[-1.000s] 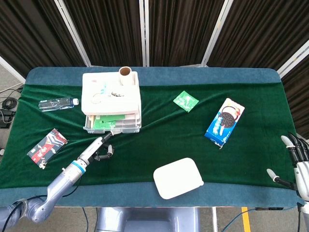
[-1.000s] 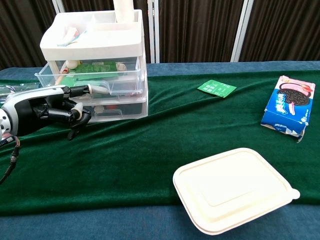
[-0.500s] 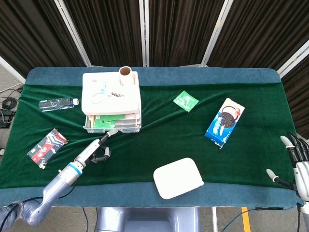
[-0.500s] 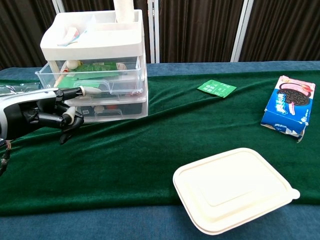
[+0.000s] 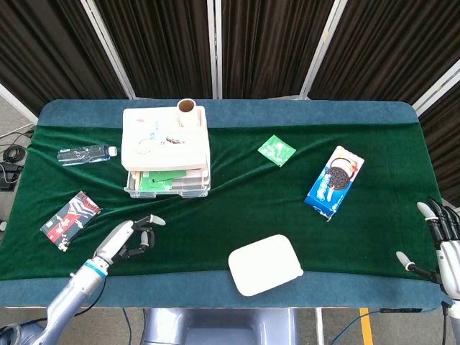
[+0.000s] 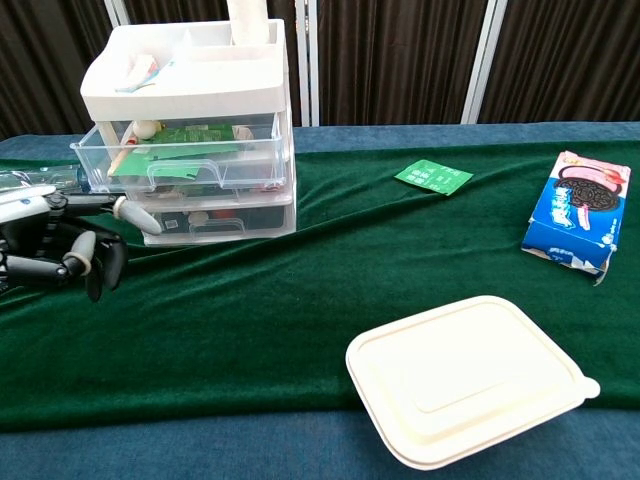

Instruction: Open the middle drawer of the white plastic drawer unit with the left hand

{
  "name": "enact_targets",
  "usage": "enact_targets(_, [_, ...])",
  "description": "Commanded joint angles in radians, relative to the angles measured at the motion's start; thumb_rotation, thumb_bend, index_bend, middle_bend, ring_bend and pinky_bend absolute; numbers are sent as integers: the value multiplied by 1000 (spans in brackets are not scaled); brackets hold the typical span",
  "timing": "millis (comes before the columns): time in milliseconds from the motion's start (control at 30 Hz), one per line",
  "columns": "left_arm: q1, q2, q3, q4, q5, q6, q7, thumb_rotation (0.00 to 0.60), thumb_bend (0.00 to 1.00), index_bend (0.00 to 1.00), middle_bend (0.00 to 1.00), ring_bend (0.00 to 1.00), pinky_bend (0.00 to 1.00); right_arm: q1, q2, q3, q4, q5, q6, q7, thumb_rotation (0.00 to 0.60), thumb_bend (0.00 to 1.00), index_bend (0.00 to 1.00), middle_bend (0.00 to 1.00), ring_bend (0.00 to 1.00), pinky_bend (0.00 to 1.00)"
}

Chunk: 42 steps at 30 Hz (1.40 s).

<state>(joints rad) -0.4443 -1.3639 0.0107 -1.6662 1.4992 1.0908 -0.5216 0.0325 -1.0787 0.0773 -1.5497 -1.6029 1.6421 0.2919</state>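
My left hand [image 5: 131, 239] hangs over the green cloth [image 5: 215, 208] in front of the white drawer unit [image 5: 166, 152], clear of it and touching nothing. Its fingers [image 6: 88, 262] are curled loosely with one stretched toward the unit, and it holds nothing. The unit stands at the back left of the table, with a cardboard tube [image 5: 187, 111] standing on its top tray. In the chest view the middle drawer [image 6: 178, 162] sticks out a little past the white top, with green paper showing inside it. My right hand [image 5: 440, 241] sits at the far right edge of the table, fingers spread and empty. A water bottle [image 5: 85, 154] lies left of the unit, a snack packet [image 5: 70, 219] nearer me, a white lidded box [image 5: 265, 264] in front, a cookie box [image 5: 334, 181] to the right and a green sachet [image 5: 277, 150] between.
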Motion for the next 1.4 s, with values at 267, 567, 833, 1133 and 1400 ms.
enact_targets(267, [127, 39, 0, -172, 162, 306, 601, 600, 840, 261, 329, 169, 286, -3, -1, 0, -4, -7, 10, -9, 600, 84, 65, 0, 0, 0])
enact_targets(567, [107, 39, -97, -282, 108, 309, 871, 600, 758, 211, 263, 112, 233, 0, -3, -2, -3, -8, 5, -11, 600, 84, 67, 0, 0, 0])
enact_targets(833, [52, 9, -182, -363, -85, 240, 1170, 600, 591, 152, 221, 86, 216, -1, -2, -1, -1, -7, 8, -6, 600, 84, 71, 0, 0, 0])
enact_targets(1133, [-14, -50, -242, -362, -257, 219, 1314, 600, 568, 162, 221, 86, 222, -1, -1, 0, 1, -7, 10, 0, 600, 84, 71, 0, 0, 0])
enact_targets(1400, [-56, -68, -244, -352, -346, 198, 1339, 600, 568, 177, 227, 89, 223, -2, -1, 0, 0, -8, 11, 0, 600, 84, 71, 0, 0, 0])
